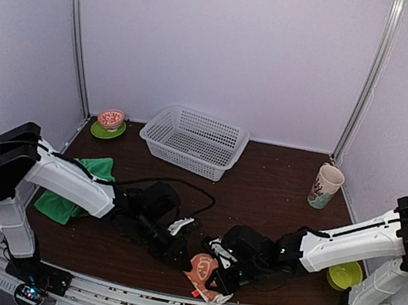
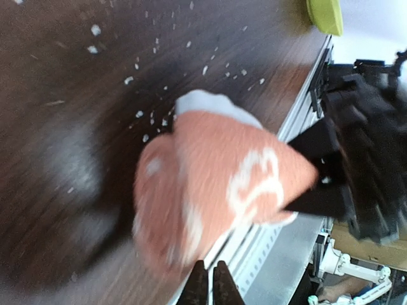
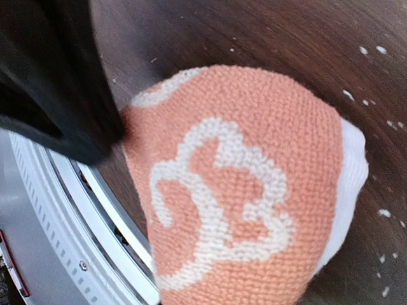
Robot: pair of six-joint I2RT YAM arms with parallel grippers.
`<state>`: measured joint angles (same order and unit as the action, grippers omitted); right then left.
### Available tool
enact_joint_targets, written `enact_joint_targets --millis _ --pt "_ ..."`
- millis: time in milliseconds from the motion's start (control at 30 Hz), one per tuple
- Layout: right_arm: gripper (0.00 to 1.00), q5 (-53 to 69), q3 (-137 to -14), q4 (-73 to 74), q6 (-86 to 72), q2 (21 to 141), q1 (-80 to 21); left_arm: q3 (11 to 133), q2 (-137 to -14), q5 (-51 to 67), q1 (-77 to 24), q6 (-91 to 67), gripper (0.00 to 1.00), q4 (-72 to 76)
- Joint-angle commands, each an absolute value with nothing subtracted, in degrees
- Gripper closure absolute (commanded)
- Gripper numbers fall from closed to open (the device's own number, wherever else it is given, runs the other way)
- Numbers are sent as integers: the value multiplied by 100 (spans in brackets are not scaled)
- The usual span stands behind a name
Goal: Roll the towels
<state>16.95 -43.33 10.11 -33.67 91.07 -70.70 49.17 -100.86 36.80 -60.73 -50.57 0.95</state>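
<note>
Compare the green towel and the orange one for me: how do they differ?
The green towel is plain; the orange towel carries white cartoon prints. The green towel looks larger than the orange towel. The green towel lies at the left; the orange towel sits bunched at the near edge. Both are soft cloths.

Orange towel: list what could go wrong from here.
1. The orange towel lies bunched at the front edge of the table, partly over the metal rail; a pull toward the arms could drag it off.
2. The right gripper pinches only one corner, so the cloth may slip free or bunch instead of rolling.
3. The left gripper, shut, sits right beside the towel and near the right gripper; they might collide.
</note>
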Motion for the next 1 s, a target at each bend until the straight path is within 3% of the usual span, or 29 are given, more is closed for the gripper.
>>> enact_joint_targets --millis 0,200,400,500,633,800,833,900,967 --pt "100 1116 -4224 1739 -3629 8280 -6950 5137 -8935 3181 -5769 -4703 94 -938" --pt "100 578 -4854 2490 -3456 7394 -6346 5576 -7724 2442 -5013 -4330 93 -1925" --pt "100 317 -5531 2437 -3394 7101 -5364 6241 -8049 1845 -3699 -4543 88 -1769" --pt "100 342 -5830 2209 -3479 7122 -4949 6792 -8537 1450 -3231 -4824 76 -1533" --pt "100 449 -6182 1947 -3425 7155 -4596 8024 -9446 1002 -2905 -5050 44 -1775" --pt "100 374 -6620 2278 -3222 7206 -4375 9644 -10688 450 -2627 -5581 37 -3166" --pt "100 324 -6702 2371 -3182 7213 -4351 9820 -10838 318 -2584 -5715 31 -3364" --pt "100 302 -6837 2484 -3098 7203 -4290 10028 -11107 44 -2548 -5900 5 -3643" --pt "100 318 -6924 2511 -3058 7192 -4221 10162 -11304 -112 -2514 -6017 2 -3739"
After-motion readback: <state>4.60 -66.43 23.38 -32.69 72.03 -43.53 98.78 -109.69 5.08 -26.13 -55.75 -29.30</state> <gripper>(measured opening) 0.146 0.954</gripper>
